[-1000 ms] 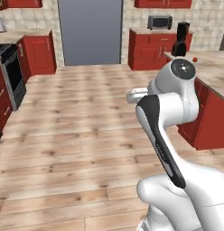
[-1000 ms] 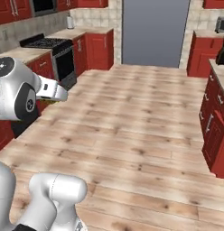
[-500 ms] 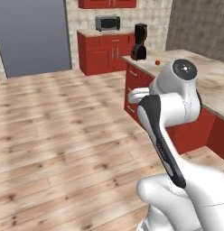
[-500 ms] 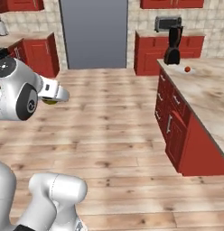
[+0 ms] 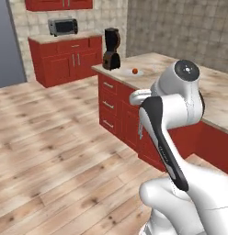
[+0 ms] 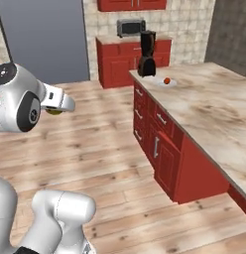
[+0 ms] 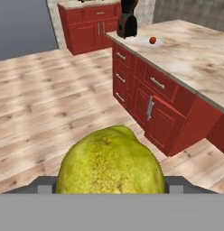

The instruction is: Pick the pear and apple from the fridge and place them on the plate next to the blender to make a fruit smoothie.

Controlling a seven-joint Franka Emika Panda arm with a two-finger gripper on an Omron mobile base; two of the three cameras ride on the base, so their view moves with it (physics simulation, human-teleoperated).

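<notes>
Pear [image 7: 111, 161] held in the jaws — apple [image 5: 134, 71] on plate [image 5: 139, 73]

white glossy arm [image 5: 173, 108], rounded bulbous links, dark grey joint discs, black strip along lower link, round grey end cap

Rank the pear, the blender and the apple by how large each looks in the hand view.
1. The pear, largest, though it sits right at the camera, which inflates it.
2. The blender, far off on the counter.
3. The apple, smallest, on the plate.
</notes>
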